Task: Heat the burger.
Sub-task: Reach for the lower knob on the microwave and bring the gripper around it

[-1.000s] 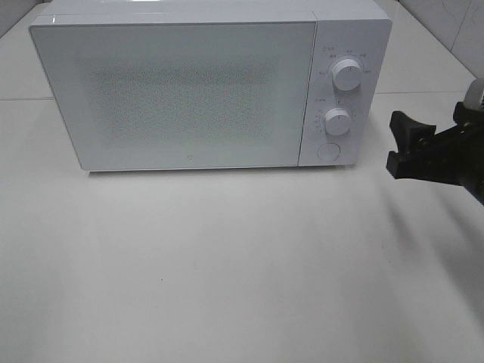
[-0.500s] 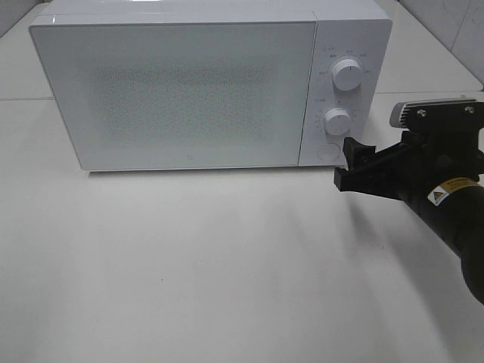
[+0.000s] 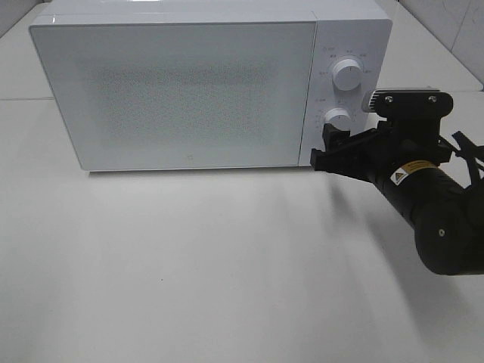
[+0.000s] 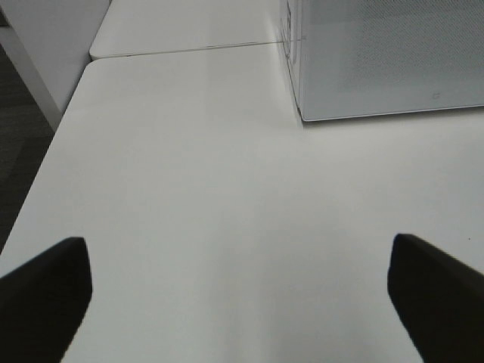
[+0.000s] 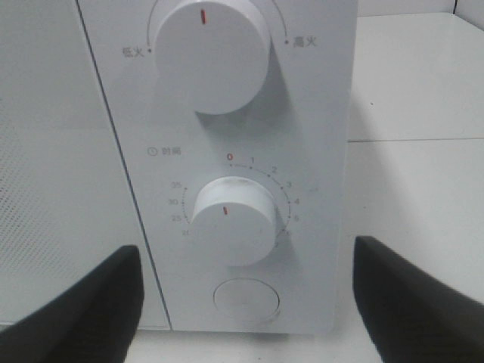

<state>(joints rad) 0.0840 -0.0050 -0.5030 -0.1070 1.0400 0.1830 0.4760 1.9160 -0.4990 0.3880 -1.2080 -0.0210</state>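
1. A white microwave (image 3: 189, 83) with its door shut stands on a white table (image 3: 189, 265).
2. The upper knob (image 5: 214, 57) runs from 低火 to 高火. The timer knob (image 5: 233, 219) shows a red 0, then 1 to 5, and 25, 30, 35.
3. The right gripper (image 3: 322, 145), spread and empty, faces the timer knob closely.
4. The left gripper (image 4: 242, 295), spread and empty, hangs over the table to the microwave's left.
5. The burger shows in no view; the dotted door window may hide it.

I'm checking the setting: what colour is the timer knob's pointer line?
Red; the timer knob shows best in the right wrist view.
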